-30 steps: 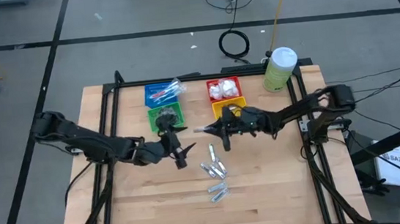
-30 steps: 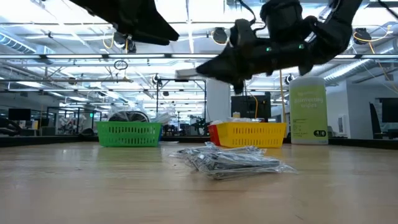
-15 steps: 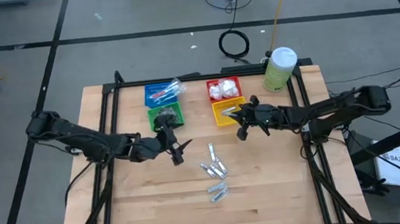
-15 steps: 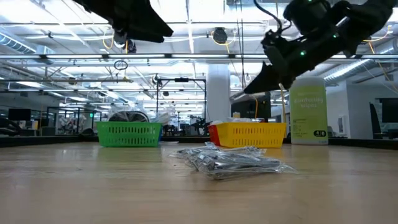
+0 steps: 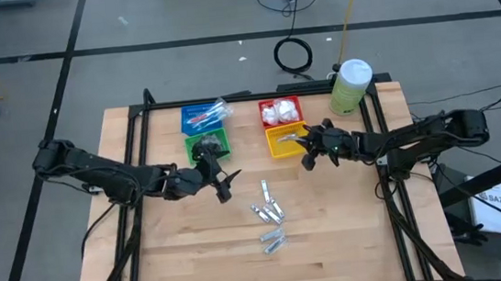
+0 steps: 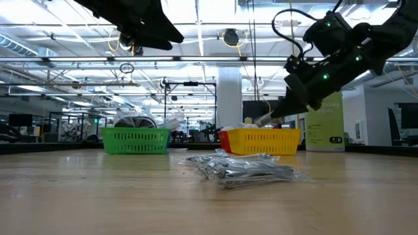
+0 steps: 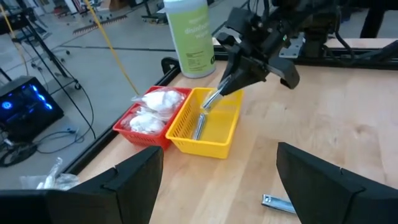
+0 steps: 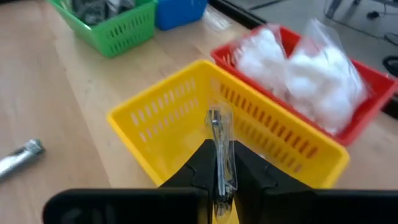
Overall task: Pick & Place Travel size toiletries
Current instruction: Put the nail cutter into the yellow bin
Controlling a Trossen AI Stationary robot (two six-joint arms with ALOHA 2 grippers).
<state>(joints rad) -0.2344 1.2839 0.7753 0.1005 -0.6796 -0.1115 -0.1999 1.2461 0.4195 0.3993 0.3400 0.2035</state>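
Above the yellow basket [image 5: 284, 139] we see the right gripper [image 5: 307, 150], its fingers pinched shut on a small silver nail clipper in clear wrap [image 8: 219, 140]. The held clipper [image 7: 212, 100] slants down toward the basket's open top and hangs over it, not yet resting inside. One more silver nail clipper already lies on the yellow basket's floor.

Behind the yellow basket sits the red basket [image 5: 280, 111], touching it, and we find it packed with white puffy packets [image 8: 292, 68]. To its side stands the blue basket [image 5: 200, 118], holding toothbrushes in clear wrap [image 5: 211, 115] that poke out over its rim. The green basket [image 5: 206, 146] sits in front of the blue one and holds dark round discs [image 6: 134, 122].

On the bare wooden table [image 5: 169, 250], near its middle, we count a loose cluster of wrapped silver nail clippers, with two more wrapped clippers [image 5: 274, 241] lying a little apart from them toward the front edge.

The left gripper [image 5: 219, 180] hovers just in front of the green basket, its fingers spread wide with nothing between them. A tall pale-green canister [image 5: 349, 86] with a white lid stands at the table's far right corner, beside the red basket.
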